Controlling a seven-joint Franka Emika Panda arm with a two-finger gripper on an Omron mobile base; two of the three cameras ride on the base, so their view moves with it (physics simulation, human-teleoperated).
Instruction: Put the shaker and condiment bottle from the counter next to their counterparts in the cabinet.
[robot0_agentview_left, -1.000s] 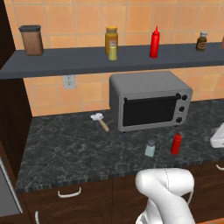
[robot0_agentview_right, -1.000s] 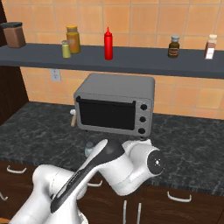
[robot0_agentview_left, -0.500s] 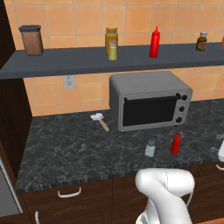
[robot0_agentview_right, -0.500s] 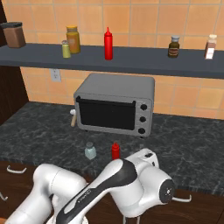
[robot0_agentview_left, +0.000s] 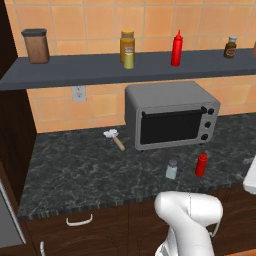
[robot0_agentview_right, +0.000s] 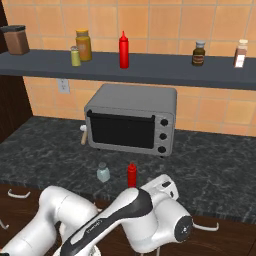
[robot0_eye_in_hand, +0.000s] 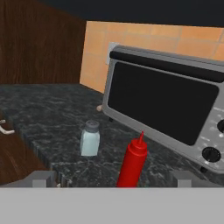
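The small pale glass shaker (robot0_agentview_left: 171, 169) (robot0_agentview_right: 103, 172) (robot0_eye_in_hand: 90, 139) stands near the counter's front edge, in front of the toaster oven. Just right of it stands the slim red condiment bottle (robot0_agentview_left: 201, 164) (robot0_agentview_right: 131, 175) (robot0_eye_in_hand: 132, 162). On the cabinet (robot0_agentview_left: 100, 70) (robot0_agentview_right: 165, 70), a long dark wall shelf, their counterparts stand: a yellow-green shaker (robot0_agentview_left: 129, 60) (robot0_agentview_right: 75, 56) and a red squeeze bottle (robot0_agentview_left: 176, 49) (robot0_agentview_right: 123, 50). My gripper (robot0_eye_in_hand: 114, 180) is open and empty, held low in front of the counter edge. Its fingertips (robot0_eye_in_hand: 43, 178) stand wide apart, facing the shaker and the bottle.
A grey toaster oven (robot0_agentview_left: 170, 115) (robot0_agentview_right: 132, 120) (robot0_eye_in_hand: 166, 100) sits behind the two items. A wooden-handled brush (robot0_agentview_left: 114, 137) lies to its left. The shelf also holds an amber jar (robot0_agentview_left: 127, 42), a brown canister (robot0_agentview_left: 36, 46) and a brown bottle (robot0_agentview_right: 199, 53). Drawers (robot0_agentview_left: 79, 220) run below the counter.
My arm has swung lower in front of the counter, uncovering the shaker and the red bottle in the right base view. The things on counter and shelf have not moved.
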